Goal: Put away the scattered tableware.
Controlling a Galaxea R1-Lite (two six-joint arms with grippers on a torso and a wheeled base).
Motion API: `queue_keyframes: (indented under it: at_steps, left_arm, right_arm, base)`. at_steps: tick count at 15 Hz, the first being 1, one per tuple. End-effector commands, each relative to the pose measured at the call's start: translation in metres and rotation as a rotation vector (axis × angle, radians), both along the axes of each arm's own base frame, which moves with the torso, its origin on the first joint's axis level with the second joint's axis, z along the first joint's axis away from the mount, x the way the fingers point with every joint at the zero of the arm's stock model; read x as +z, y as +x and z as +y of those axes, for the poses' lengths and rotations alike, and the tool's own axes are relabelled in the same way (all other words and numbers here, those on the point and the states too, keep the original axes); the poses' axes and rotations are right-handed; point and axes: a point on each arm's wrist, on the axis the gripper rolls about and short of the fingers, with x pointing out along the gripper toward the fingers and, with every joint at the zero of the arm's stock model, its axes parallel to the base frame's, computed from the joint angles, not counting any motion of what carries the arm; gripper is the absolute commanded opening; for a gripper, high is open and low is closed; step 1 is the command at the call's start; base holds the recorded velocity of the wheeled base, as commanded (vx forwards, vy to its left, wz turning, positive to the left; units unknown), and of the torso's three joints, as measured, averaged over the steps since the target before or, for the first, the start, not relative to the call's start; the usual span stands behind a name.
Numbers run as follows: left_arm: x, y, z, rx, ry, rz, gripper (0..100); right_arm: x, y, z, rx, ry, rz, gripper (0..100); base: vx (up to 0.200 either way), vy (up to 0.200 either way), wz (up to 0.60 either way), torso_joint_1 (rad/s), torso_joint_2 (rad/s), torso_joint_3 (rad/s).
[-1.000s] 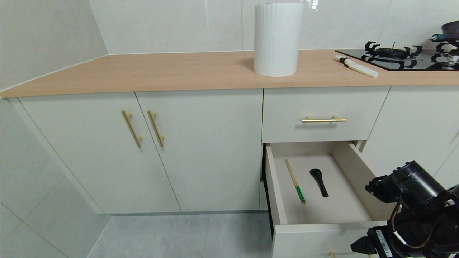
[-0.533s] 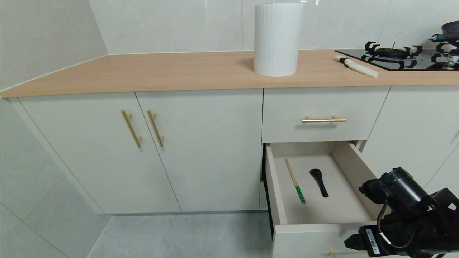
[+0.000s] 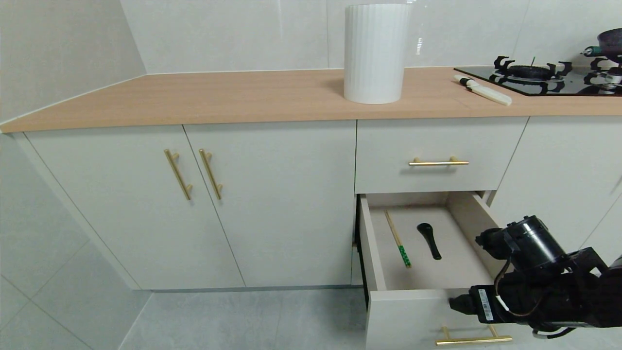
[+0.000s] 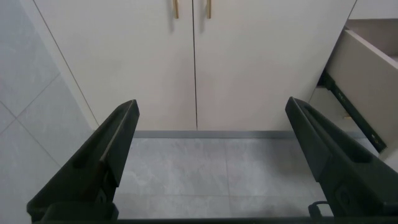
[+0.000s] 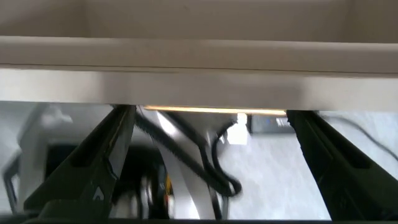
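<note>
Drawer [image 3: 370, 243]: lower of two under the wooden counter [image 3: 218, 97], part-way out. Front panel [image 3: 408, 318] has a gold bar handle [image 3: 474, 338] low down.
Chopsticks [image 3: 398, 239]: inside the drawer, flat on its floor, near its left wall. Green ends point toward the front panel.
Spoon [image 3: 429, 239]: black, inside the drawer, approx. mid-floor, just right of the chopsticks and not touching them. Bowl is toward the drawer's back, stem toward the front.
R gripper [image 5: 208, 115]: outside the drawer, up against the front-panel side, w/ the arm coming from the drawer's right. Fingers [image 5: 93, 168] spread wide, nothing held. Panel's top edge runs across ahead of the tips, and a thin gold strip shows betw. them. Contact w/ the panel can't be told.
L gripper [image 4: 211, 102]: low, well left of the drawer, facing the floor and the foot of the double doors. Fingers [image 4: 99, 162] wide apart, empty. Drawer's side wall w/ black runner [image 4: 373, 56] is in its view.
Upper drawer [image 3: 388, 155]: directly above the open drawer, closed, gold handle.
Double doors [image 3: 272, 204]: left of the drawer, closed, two gold handles side by side.
Canister [image 3: 374, 53]: white, ribbed, upright on the counter above the drawer's left side.
Knife-like utensil [image 3: 482, 90]: cream, lying on the counter above the drawer's right side, beside the hob.
Hob [image 3: 544, 78]: black gas hob on the counter, above and right of the drawer.
</note>
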Motion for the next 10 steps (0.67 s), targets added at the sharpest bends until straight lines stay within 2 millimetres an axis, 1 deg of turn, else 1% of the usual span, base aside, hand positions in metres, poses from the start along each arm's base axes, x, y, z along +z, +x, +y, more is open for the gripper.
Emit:
queue_keyframes:
  at_steps: [1,3,4,5,7,8,10]
  left_arm:
    - [0.000,0.000,0.000,0.002,0.000,0.002,100]
    - [0.000,0.000,0.000,0.001,0.000,0.002,100]
    - [0.000,0.000,0.000,0.001,0.000,0.002,100]
    - [0.000,0.000,0.000,0.001,0.000,0.002,100]
    - [0.000,0.000,0.000,0.001,0.000,0.002,100]
    - [0.000,0.000,0.000,0.001,0.000,0.002,100]
    - [0.000,0.000,0.000,0.001,0.000,0.002,100]
  right_arm:
    - [-0.010,0.014,0.001,-0.007,-0.015,0.014,100]
    - [-0.007,0.030,0.001,-0.005,-0.023,-0.011,100]
    - [-0.006,0.033,0.001,-0.010,-0.020,-0.016,100]
    - [-0.005,0.047,0.000,-0.029,-0.016,-0.032,100]
    - [-0.005,0.062,0.000,-0.035,-0.020,-0.044,100]
    - [-0.007,0.073,0.002,-0.039,-0.021,-0.048,100]
    - [-0.014,0.087,0.002,-0.053,-0.024,-0.041,100]
  base:
    - [0.000,0.000,0.00,0.000,0.00,0.000]
    - [0.000,0.000,0.00,0.000,0.00,0.000]
    - [0.000,0.000,0.00,0.000,0.00,0.000]
    - [0.000,0.000,0.00,0.000,0.00,0.000]
    - [0.000,0.000,0.00,0.000,0.00,0.000]
    - [0.000,0.000,0.00,0.000,0.00,0.000]
    - [0.000,0.000,0.00,0.000,0.00,0.000]
